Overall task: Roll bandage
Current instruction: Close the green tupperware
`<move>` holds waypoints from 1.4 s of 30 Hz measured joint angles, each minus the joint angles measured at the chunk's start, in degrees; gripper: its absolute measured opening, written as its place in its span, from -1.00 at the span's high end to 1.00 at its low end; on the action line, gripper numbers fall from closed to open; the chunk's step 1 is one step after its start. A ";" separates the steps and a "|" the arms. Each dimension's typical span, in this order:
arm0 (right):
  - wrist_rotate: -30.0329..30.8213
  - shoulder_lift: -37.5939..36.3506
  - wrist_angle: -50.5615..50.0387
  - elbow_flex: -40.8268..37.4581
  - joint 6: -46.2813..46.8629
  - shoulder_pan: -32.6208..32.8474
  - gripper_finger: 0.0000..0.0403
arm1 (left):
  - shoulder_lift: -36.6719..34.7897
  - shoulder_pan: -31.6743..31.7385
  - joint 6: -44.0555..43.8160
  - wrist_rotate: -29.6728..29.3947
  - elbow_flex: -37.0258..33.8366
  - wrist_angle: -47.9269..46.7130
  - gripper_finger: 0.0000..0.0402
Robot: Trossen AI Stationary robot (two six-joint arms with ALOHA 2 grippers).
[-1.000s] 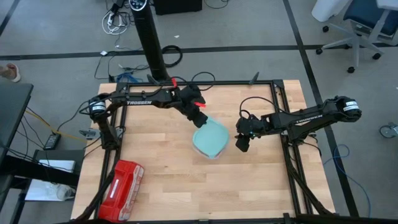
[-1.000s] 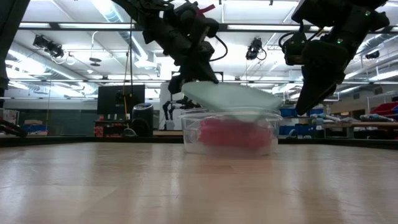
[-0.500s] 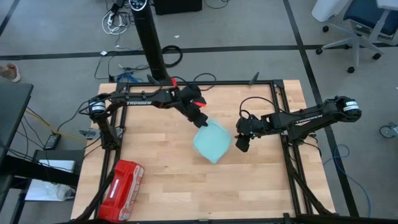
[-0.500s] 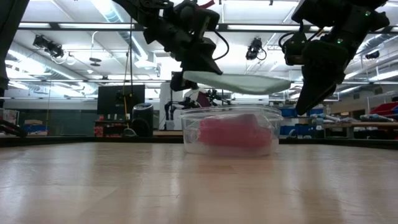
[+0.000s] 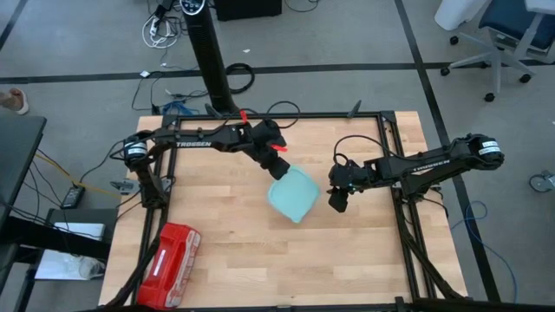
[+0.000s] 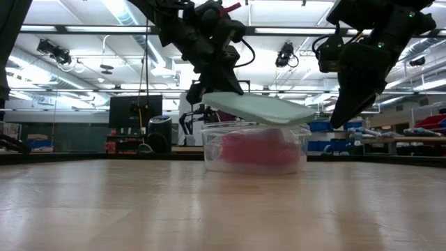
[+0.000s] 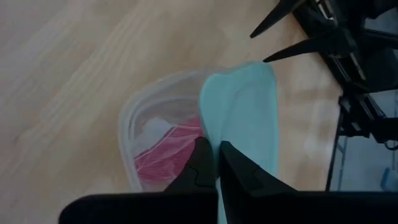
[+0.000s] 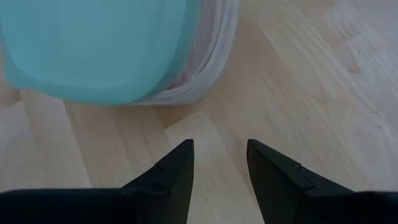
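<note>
The left hand [image 5: 279, 165] is clenched on one edge of a pale teal lid [image 5: 292, 193], holding it tilted just above a clear container [image 6: 255, 148] near the worktop [image 5: 243, 260] centre. The high view hides the container under the lid; the low and left wrist views show the bandage [image 7: 166, 157] inside. At 3 o'clock of the container, the right hand [image 5: 336, 200] hangs released, grasping nothing.
</note>
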 joint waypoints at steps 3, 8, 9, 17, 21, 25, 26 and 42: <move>-0.07 0.00 0.05 0.00 0.00 0.00 0.26 | 0.00 0.31 0.34 -0.28 0.00 -0.92 0.98; -0.46 0.00 0.32 0.00 0.03 0.60 0.26 | 0.00 1.35 0.44 -1.00 0.00 -2.23 0.98; -0.46 0.00 0.67 0.00 0.05 0.87 0.26 | 0.00 1.57 0.51 -1.13 0.00 -2.34 0.98; 3.02 0.02 1.13 3.52 -2.84 4.01 0.26 | -0.04 4.10 1.96 -0.57 -0.98 -1.41 0.98; 6.08 0.41 3.18 6.39 -6.61 5.02 0.26 | -0.04 5.25 2.00 -0.24 -3.09 -1.29 0.98; 6.55 1.94 5.30 8.00 -9.98 3.37 0.26 | -0.04 6.30 2.00 1.22 -5.52 0.80 0.98; 6.35 2.54 5.52 8.74 -10.47 2.77 0.26 | -0.04 6.46 1.90 1.47 -5.89 1.13 0.98; -4.63 20.98 13.61 19.16 -22.59 -3.79 0.26 | -0.04 6.75 2.14 0.82 -10.10 2.65 0.98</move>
